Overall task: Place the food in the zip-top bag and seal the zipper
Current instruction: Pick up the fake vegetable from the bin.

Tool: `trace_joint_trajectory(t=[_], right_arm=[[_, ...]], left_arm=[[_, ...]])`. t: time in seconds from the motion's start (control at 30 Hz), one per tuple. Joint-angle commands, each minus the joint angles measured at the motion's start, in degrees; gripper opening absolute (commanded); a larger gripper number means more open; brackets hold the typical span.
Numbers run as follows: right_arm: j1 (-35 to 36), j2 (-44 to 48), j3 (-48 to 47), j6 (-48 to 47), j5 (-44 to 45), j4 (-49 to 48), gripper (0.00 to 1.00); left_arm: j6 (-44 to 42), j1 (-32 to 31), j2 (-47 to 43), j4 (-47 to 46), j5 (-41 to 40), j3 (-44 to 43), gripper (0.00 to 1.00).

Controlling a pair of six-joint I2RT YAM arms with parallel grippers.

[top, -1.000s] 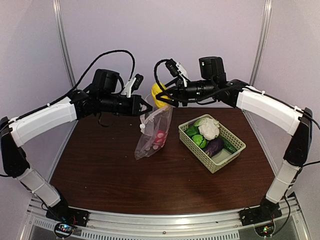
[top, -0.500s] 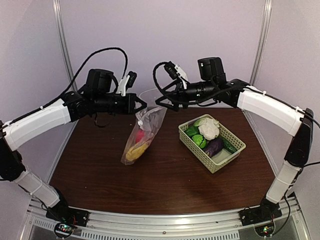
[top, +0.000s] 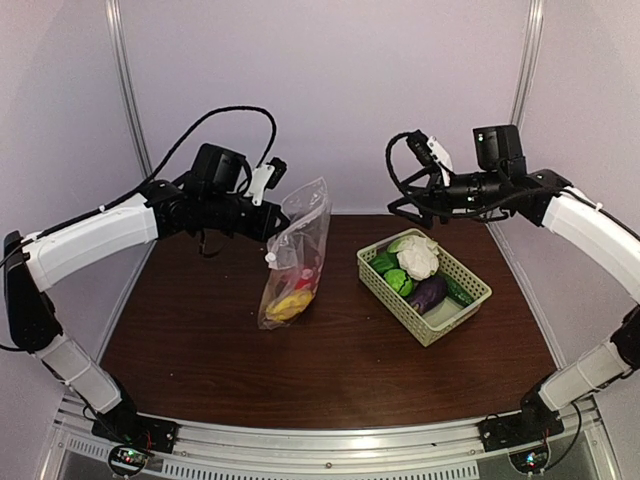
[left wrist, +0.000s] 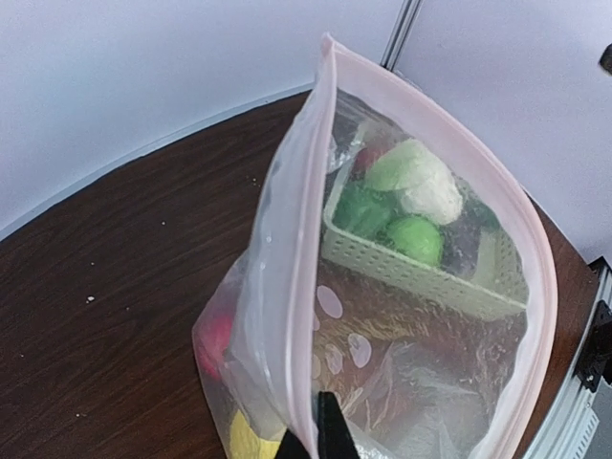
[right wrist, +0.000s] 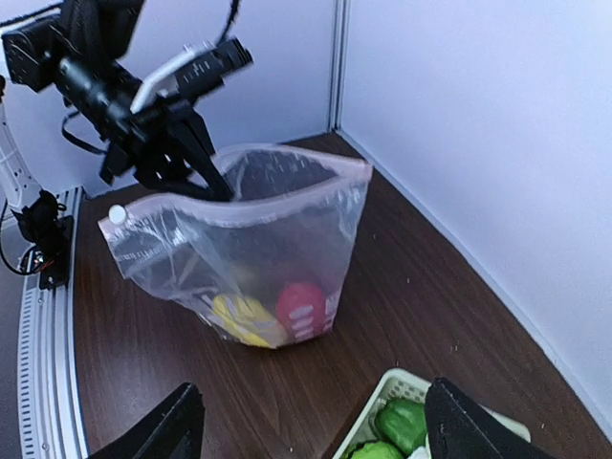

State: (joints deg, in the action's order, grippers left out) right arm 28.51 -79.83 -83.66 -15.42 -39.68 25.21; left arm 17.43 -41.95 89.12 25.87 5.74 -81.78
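Packing under way: from my remote station I had the left gripper (top: 279, 220) clamped on the upper edge of the zip-top bag (top: 297, 255), its fingers pressed together on the plastic and the pouch hanging from them, with its bottom in the air above the dark wooden table (top: 200, 330). The right gripper (top: 402, 208) hovered with its fingers spread wide and nothing between them, above the far end of the pale green basket (top: 440, 330) and well apart from the bag.

Two pieces of the food were already inside. The yellow piece (right wrist: 239, 316) and the red-pink ball (right wrist: 301, 306) lay side by side at the bottom of the pouch, plain to see through the clear plastic in the right wrist view.

The rest waited in the basket: the white cauliflower (top: 418, 255), the purple eggplant (top: 428, 293) and the green round pieces (top: 398, 281). I could not count every item there, as some lay half hidden under others.

The zipper (left wrist: 298, 287) stood unsealed, and the mouth gaped wide in the left wrist view, the basket showing through the far wall. By my reckoning the job was well short of halfway, with most of the produce to be moved and the sealing not yet started.
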Motion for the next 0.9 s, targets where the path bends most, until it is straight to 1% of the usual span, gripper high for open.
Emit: trace_joint_trajectory(t=[0.0,0.1,0.2,0.3,0.37,0.47,0.57,0.63,0.7,0.73,0.77,0.87], right_arm=[[-4.06,1.64,7.89,-5.71,6.05,6.87,0.79],[-6.58,1.36,11.17,-9.20,10.02,10.56,0.76],[-8.76,-0.99,11.58,-12.57,13.82,16.30,0.75],[-11.93,-2.41,11.85,-11.98,14.72,18.41,0.74],[-13.28,-3.09,12.07,-12.13,16.36,19.27,0.73],[-13.49,-3.83,13.02,-15.22,19.00,20.40,0.71],[-13.24,-5.05,14.20,-16.27,18.93,19.47,0.70],[-13.05,-7.60,13.00,-15.08,21.35,19.20,0.69],[-12.96,-10.24,11.37,-14.10,21.83,18.97,0.69],[-12.96,-10.82,11.10,-13.57,21.81,17.92,0.71],[-12.83,-10.98,11.36,-12.79,22.45,15.84,0.75],[-12.25,-11.20,11.78,-10.88,25.89,10.22,0.86]], left_arm=[[-4.11,-0.11,-4.47,-2.10,0.36,1.51,0.00],[-5.30,-0.13,-7.38,-2.80,0.17,2.28,0.00],[-7.14,-0.14,-10.95,-2.65,-4.18,2.77,0.00],[-9.11,-0.14,-16.04,-4.60,-8.41,6.07,0.00],[-9.75,-0.15,-17.95,-6.69,-8.18,9.07,0.00],[-8.75,-0.14,-16.69,-9.38,-4.69,12.71,0.00],[-4.72,-0.12,-11.64,-10.63,2.94,13.44,0.00],[-1.35,-0.14,-8.30,-11.59,7.93,13.20,0.00],[0.72,-0.14,-5.60,-11.76,11.71,12.73,0.00],[1.80,-0.14,-4.72,-12.01,12.84,12.74,0.00],[2.08,-0.15,-4.08,-12.25,13.70,12.84,0.00],[2.26,-0.15,-3.76,-12.55,13.25,13.20,0.00]])
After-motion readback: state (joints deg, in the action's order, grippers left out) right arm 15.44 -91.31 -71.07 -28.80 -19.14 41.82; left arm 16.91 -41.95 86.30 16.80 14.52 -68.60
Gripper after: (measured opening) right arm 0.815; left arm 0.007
